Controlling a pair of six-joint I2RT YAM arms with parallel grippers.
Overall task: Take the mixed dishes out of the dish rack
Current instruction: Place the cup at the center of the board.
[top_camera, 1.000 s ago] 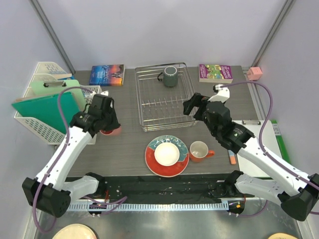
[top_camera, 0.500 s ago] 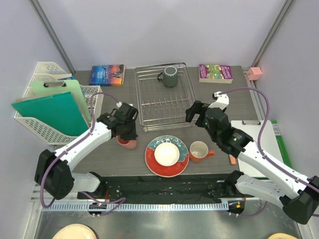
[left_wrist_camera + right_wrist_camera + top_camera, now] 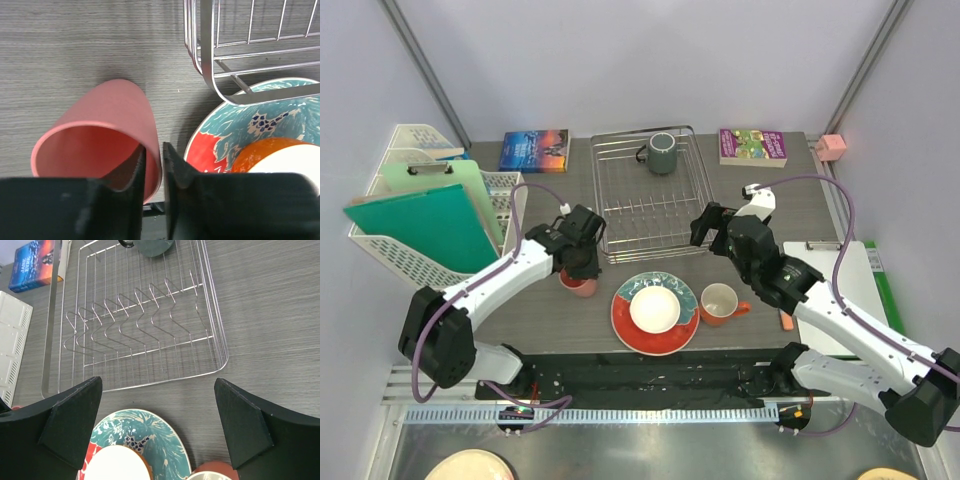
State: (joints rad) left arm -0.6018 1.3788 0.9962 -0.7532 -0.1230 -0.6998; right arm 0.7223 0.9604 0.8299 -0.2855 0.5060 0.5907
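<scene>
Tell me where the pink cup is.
In the top view, the pink cup is just left of the plate, its rim pinched in the left jaws.

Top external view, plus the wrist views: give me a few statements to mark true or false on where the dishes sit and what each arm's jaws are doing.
1. The dark grey mug is the only dish in the dish rack. True.
2. The left gripper holds nothing. False: its jaws are shut on the wall of the pink cup.
3. The small bowl sits on the teal plate. True.
4. The orange mug lies in the rack. False: it stands on the table, right of the plate.
5. The right gripper grips the grey mug. False: its jaws stand open, holding nothing.
</scene>
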